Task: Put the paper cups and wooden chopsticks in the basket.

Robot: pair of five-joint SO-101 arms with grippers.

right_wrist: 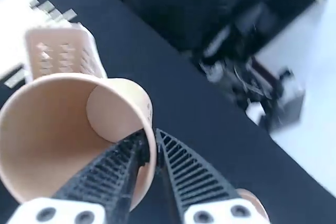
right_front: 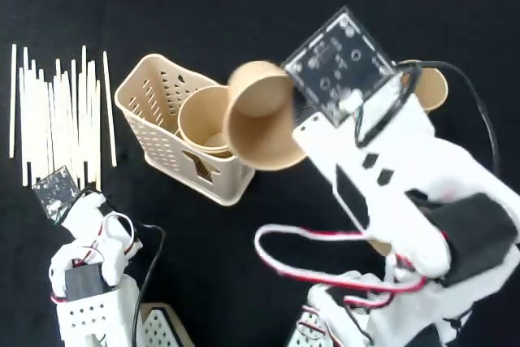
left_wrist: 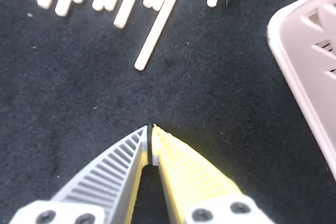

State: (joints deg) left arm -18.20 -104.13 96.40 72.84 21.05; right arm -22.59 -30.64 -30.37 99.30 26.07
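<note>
My right gripper (right_wrist: 149, 142) is shut on the rim of a brown paper cup (right_wrist: 68, 135), held on its side in the air just right of the cream basket (right_front: 162, 123); from above the cup (right_front: 262, 119) overlaps the basket's right edge. A paper cup (right_front: 205, 119) stands inside the basket. Another cup (right_front: 429, 88) lies on the table behind the right arm. Several wooden chopsticks (right_front: 61, 111) lie in a row at the far left. My left gripper (left_wrist: 151, 129) is shut and holds nothing, low over the black cloth near the chopsticks' (left_wrist: 157, 24) near ends.
The black table cloth (right_front: 244, 233) is bare in front of the basket. The basket's wall (left_wrist: 310, 77) lies to one side of the left gripper. Red and white cables (right_front: 325, 278) loop near the right arm's base.
</note>
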